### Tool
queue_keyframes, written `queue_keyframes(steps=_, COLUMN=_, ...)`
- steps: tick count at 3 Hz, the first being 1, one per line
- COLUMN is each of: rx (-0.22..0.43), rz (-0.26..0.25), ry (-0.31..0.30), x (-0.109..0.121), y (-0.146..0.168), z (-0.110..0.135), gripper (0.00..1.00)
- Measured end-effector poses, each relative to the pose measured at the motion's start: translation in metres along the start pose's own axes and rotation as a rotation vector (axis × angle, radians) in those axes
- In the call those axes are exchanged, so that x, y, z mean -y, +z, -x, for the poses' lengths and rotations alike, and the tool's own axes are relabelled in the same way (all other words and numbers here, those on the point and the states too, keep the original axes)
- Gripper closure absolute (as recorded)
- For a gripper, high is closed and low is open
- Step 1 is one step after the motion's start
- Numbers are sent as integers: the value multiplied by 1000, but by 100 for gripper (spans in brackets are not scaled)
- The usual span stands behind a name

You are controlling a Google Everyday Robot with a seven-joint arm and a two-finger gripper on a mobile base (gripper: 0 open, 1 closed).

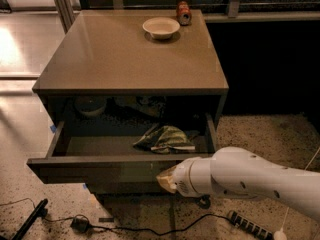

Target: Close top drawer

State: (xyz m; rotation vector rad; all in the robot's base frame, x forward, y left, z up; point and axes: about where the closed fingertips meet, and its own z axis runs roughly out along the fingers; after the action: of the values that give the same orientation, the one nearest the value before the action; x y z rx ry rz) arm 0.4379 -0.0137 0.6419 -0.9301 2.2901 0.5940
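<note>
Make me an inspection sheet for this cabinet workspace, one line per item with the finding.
Surface: cabinet top carries a bowl and a can near its back edge.
Job's things: top drawer stands open, pulled well out.
Clutter: crumpled bag lies inside the drawer, right of centre.
Grippers: gripper is at the drawer front, right of its middle.
Cables: cable and power strip lie on the floor.
Surroundings: speckled floor; dark behind the cabinet.

Pale bowl [161,27] and can [183,12] on cabinet top [120,59] (far edge), perhaps a crumpled bag [165,138], floor cables [145,230], power strip [250,226]
</note>
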Motion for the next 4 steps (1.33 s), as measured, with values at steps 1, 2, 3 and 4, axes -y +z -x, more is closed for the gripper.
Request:
queue_keyframes(steps=1, rx=12, rz=-5, ry=-7, x=1, y=5, z=11, gripper=100)
queue_keyframes(steps=2, rx=31, rz=-16, ry=-25, x=5, y=11, z=29, gripper=100)
queue_keyframes(steps=3, rx=69, rz=-24, ry=-90, x=10, y=29, z=75, gripper=100)
queue_keyframes(steps=4, rx=69, rz=-24, ry=-90, x=10, y=29, z=75, gripper=100)
